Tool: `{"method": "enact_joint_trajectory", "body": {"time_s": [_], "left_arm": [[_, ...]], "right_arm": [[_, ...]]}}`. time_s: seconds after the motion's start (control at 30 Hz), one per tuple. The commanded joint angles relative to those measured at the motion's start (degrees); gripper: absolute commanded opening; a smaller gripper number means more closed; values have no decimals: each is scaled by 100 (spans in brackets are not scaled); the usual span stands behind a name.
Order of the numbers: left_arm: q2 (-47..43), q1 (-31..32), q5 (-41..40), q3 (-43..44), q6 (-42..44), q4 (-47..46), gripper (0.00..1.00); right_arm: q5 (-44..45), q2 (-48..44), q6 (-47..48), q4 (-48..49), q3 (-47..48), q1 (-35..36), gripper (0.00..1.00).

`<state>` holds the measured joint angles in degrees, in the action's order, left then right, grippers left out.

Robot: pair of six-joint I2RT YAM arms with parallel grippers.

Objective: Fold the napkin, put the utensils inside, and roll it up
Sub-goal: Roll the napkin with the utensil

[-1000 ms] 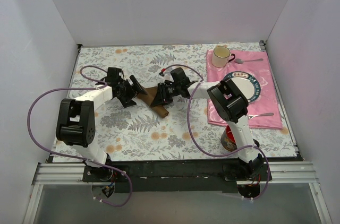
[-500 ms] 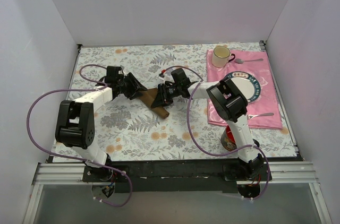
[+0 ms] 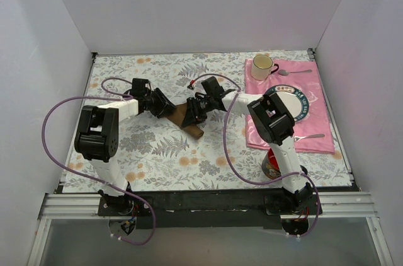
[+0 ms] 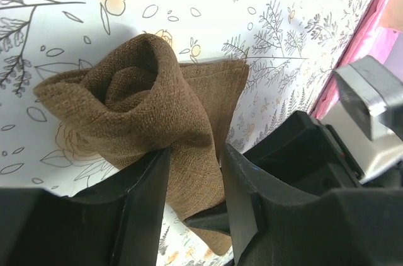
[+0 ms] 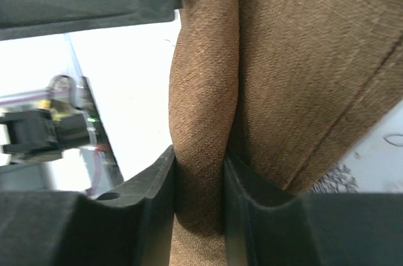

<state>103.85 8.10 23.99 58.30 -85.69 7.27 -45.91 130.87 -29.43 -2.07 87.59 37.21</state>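
Two end effectors grip one bundle from opposite sides, close to each other. The left end effector (image 4: pixel 194 184) is narrowly parted, its black fingers (image 4: pixel 146 198) pressed on either side of a fold of the brown cloth napkin (image 4: pixel 157 108). The right end effector (image 5: pixel 199 206) likewise pinches a ridge of the same cloth between nearly closed fingers (image 5: pixel 157 206).

The napkin lies loosely rolled near the middle of the floral-patterned desk (image 3: pixel 164 152). From above, its long axis runs diagonally, from the far left beside the left end effector to a free end pointing toward the near right. In the left wrist view the spiralled open end faces the camera.

Bare desk surface spreads on the near and left sides of the napkin. The glossy pink rectangular placemat (image 3: pixel 321 127), carrying a round white plate with a dark patterned rim (image 3: pixel 304 105), lies well apart on the right. White walls (image 3: pixel 189 7) close the left, far and right edges.
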Motion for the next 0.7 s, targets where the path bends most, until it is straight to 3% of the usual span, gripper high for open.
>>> {"method": "enact_joint_trajectory", "body": {"time_s": [0.0, 0.1, 0.2, 0.43, 0.53, 0.67], "left_arm": [[311, 16, -404, 102, 184, 187, 38], [372, 16, -404, 102, 210, 196, 37], [399, 16, -404, 155, 237, 257, 37], [443, 16, -386, 252, 281, 319, 37], [425, 16, -395, 225, 290, 319, 36], [443, 16, -404, 234, 333, 354, 36]], "right_arm": [[855, -395, 1421, -1716, 538, 128, 44], [1294, -518, 1940, -2394, 776, 216, 52], [1629, -843, 2151, -2465, 567, 216, 58], [2262, -1528, 2477, -2404, -408, 225, 60], [2114, -1617, 2460, -2053, -786, 225, 59], [2217, -1450, 2442, -1973, -1042, 216, 40]]}}
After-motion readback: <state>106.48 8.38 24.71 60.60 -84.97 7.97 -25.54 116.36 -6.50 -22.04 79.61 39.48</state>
